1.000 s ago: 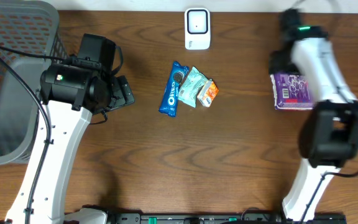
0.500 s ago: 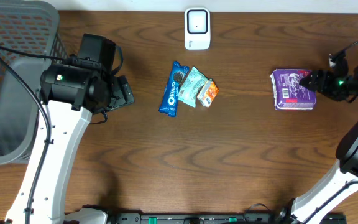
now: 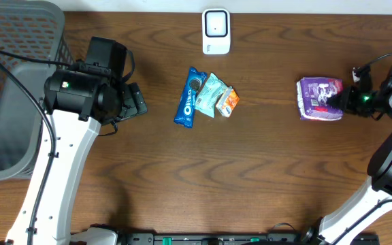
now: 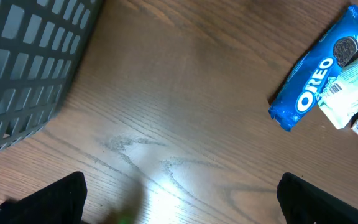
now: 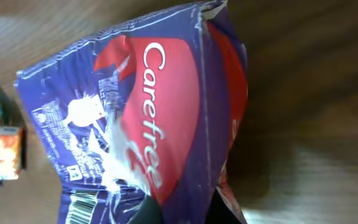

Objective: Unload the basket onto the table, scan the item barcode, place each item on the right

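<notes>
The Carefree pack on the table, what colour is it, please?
Purple plastic pack with a red panel; right wrist view.

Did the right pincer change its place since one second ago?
Yes. The right pincer was level with the white rectangular scanner; it has come nearer, to the right edge of the purple plastic packet.

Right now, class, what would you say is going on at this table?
The right gripper is shut on the right edge of the purple Carefree pack, whose barcode shows in the wrist view. The white scanner stands at the far edge of the table, apart from the pack, so nothing has been scanned yet. The left gripper hangs open over bare wood beside the grey basket. An Oreo pack, a teal packet and an orange box lie mid-table.
</notes>
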{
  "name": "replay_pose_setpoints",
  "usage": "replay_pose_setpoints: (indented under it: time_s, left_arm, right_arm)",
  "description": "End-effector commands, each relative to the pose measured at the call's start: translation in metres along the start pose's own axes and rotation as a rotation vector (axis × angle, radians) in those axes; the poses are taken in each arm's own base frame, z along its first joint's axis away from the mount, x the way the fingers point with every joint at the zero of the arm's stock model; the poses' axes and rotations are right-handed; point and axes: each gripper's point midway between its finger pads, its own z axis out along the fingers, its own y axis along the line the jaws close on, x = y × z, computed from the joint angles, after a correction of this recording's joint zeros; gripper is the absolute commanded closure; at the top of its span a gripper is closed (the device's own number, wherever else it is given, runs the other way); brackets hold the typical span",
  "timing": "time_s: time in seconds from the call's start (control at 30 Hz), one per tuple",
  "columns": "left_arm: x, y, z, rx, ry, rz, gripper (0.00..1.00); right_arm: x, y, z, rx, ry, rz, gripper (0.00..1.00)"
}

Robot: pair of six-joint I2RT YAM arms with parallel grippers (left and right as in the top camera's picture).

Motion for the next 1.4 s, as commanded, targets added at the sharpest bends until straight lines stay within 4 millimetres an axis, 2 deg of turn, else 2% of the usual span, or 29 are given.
replay_pose_setpoints:
  time_s: [0.0,0.17,0.2,0.27,0.37,0.43,0.47,0.5,0.53,0.57,0.63,0.67,0.77,0.8,0.9,1.03,1.1,1.13,1.2,1.23,1.33,1.37]
  left_arm:
    - [-0.001,0.003,-0.004,0.0,-0.013,-0.011,0.02]
    - [-0.001,0.003,-0.004,0.0,-0.013,-0.011,0.02]
    - [-0.001,0.003,-0.004,0.0,-0.014,-0.011,0.02]
    - [-0.001,0.003,-0.004,0.0,-0.013,-0.011,0.02]
    - [-0.001,0.003,-0.004,0.0,-0.013,-0.011,0.02]
    - [-0.001,0.003,-0.004,0.0,-0.014,-0.011,0.02]
    - [-0.001,0.003,-0.004,0.0,-0.013,-0.011,0.02]
    - [-0.001,0.003,-0.004,0.0,-0.014,-0.011,0.02]
    - [-0.001,0.003,-0.004,0.0,-0.013,-0.011,0.02]
    - [-0.001,0.003,-0.004,0.0,-0.013,-0.011,0.02]
    - [-0.001,0.003,-0.004,0.0,-0.013,-0.011,0.02]
    - [-0.001,0.003,-0.004,0.0,-0.013,-0.011,0.02]
    - [-0.001,0.003,-0.004,0.0,-0.013,-0.011,0.02]
    - [-0.001,0.003,-0.004,0.0,-0.014,-0.011,0.02]
    - [-0.001,0.003,-0.004,0.0,-0.014,-0.011,0.02]
    - [-0.001,0.003,-0.004,0.0,-0.014,-0.011,0.02]
    - [-0.001,0.003,-0.004,0.0,-0.013,-0.011,0.02]
    - [-0.001,0.003,-0.004,0.0,-0.013,-0.011,0.02]
    - [-0.001,0.003,-0.004,0.0,-0.014,-0.011,0.02]
    - [-0.001,0.003,-0.004,0.0,-0.013,-0.011,0.02]
    - [-0.001,0.003,-0.004,0.0,-0.014,-0.011,0.02]
    - [-0.001,0.003,-0.004,0.0,-0.013,-0.011,0.02]
  right_arm:
    - [-0.039,0.005,-0.055,0.27,-0.06,0.012,0.99]
    - [-0.055,0.014,-0.103,0.688,-0.144,-0.016,0.99]
    - [-0.057,0.017,-0.117,0.858,-0.178,-0.019,0.99]
    - [-0.057,0.028,-0.132,1.094,-0.229,-0.033,0.99]
    - [-0.052,0.043,-0.123,1.27,-0.257,-0.088,0.99]
    - [-0.047,0.051,-0.103,1.345,-0.242,-0.159,0.99]
    - [-0.039,0.055,-0.079,1.382,-0.204,-0.224,0.99]
    - [-0.034,0.056,-0.065,1.395,-0.176,-0.259,0.99]
    - [-0.023,0.061,-0.035,1.397,-0.116,-0.328,0.99]
    - [-0.013,0.07,-0.012,1.39,-0.086,-0.376,0.99]
    - [0.0,0.087,0.015,1.346,-0.062,-0.43,0.98]
    - [0.005,0.096,0.026,1.307,-0.052,-0.45,0.92]
    - [0.019,0.136,0.062,1.132,-0.055,-0.487,0.64]
    - [0.02,0.153,0.071,1.055,-0.058,-0.477,0.58]
    - [0.014,0.19,0.081,0.839,-0.033,-0.433,0.51]
    - [-0.009,0.234,0.064,0.601,0.004,-0.412,0.37]
    - [-0.028,0.246,0.037,0.517,-0.006,-0.367,0.3]
    - [-0.038,0.247,0.023,0.487,-0.012,-0.353,0.27]
    - [-0.053,0.239,0.003,0.447,-0.016,-0.337,0.23]
    - [-0.06,0.223,-0.01,0.424,-0.008,-0.298,0.22]
    - [-0.055,0.184,-0.023,0.32,0.082,-0.222,0.23]
    - [-0.051,0.178,-0.024,0.283,0.107,-0.216,0.24]
